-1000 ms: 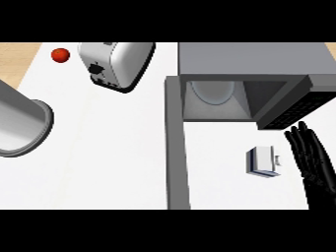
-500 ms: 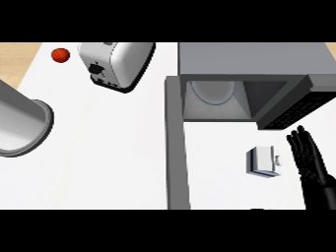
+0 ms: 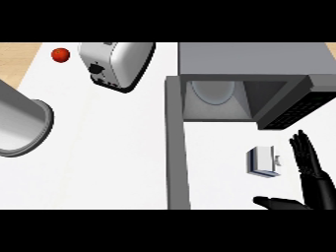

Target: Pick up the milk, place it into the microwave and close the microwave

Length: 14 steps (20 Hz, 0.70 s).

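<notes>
The milk (image 3: 263, 161) sits on the white counter (image 3: 97, 162) at about 4 o'clock, out in front of the microwave (image 3: 257, 59) and not in it. It's a small white box seen from above, so it's hard to say whether it's upright or on its side. The right hand (image 3: 312, 170) is just beside it at its 3 o'clock, with a thin gap between them. The hand is spread flat with the fingers (image 3: 301, 147) straight and pointing to 12, holding nothing. The thumb (image 3: 280, 203) sticks out toward 9 and the wrist is cut off by the lower edge.

The microwave takes up the 1 o'clock area, and its door (image 3: 175, 147) is swung open and running down toward 6. A pale plate (image 3: 214, 91) shows inside, but the rest of the cavity is dark. A fat grey tube stands on the counter at 9 o'clock, and the left hand doesn't show at all. A toaster (image 3: 116, 64) sits at 11 with a small red ball (image 3: 60, 54) just left of it. Could be an apple or a tomato, can't tell.
</notes>
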Each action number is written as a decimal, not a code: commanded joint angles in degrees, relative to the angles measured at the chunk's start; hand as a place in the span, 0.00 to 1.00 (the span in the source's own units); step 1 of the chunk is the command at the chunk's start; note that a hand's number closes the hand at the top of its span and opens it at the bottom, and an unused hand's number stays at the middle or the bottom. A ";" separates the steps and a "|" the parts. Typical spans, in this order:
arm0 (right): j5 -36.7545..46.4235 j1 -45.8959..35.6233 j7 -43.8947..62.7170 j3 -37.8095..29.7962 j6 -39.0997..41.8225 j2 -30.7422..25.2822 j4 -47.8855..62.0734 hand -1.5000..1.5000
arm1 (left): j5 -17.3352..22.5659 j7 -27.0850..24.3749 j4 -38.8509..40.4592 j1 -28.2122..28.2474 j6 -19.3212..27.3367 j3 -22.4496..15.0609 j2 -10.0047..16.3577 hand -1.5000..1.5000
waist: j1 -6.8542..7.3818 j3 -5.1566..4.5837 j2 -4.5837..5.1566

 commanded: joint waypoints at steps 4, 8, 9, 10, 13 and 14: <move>-1.15 -2.97 -9.69 -3.69 3.64 -2.93 13.26 0.00 | 0.88 0.70 -0.94 1.50 -2.94 1.09 -3.29 0.00 | 0.03 0.00 -0.01; 0.76 -8.65 -15.87 -4.65 2.70 -3.09 26.02 0.00 | 4.17 1.44 0.11 0.72 -3.88 4.86 -0.69 0.00 | 0.35 0.03 0.05; -0.46 -8.32 -15.99 -5.41 4.05 -3.92 26.05 0.00 | -1.51 1.02 0.58 -1.45 -2.65 0.87 -3.99 0.00 | -0.01 0.01 0.07; -0.05 -10.57 -17.83 -5.80 5.09 -5.34 29.54 0.00 | 2.08 2.91 1.45 -2.76 -1.94 3.42 -0.44 0.00 | 0.08 0.02 0.06; 3.30 -9.07 -23.58 -4.18 1.61 -3.26 33.16 0.00 | 6.19 2.00 0.92 -0.34 -4.55 7.04 -0.30 0.00 | 0.19 0.02 0.01; 2.19 -13.14 -21.58 -5.71 1.26 -4.22 35.38 0.00 | 2.14 4.35 -2.58 -1.53 -2.24 2.92 -3.16 0.00 | 0.08 0.02 0.03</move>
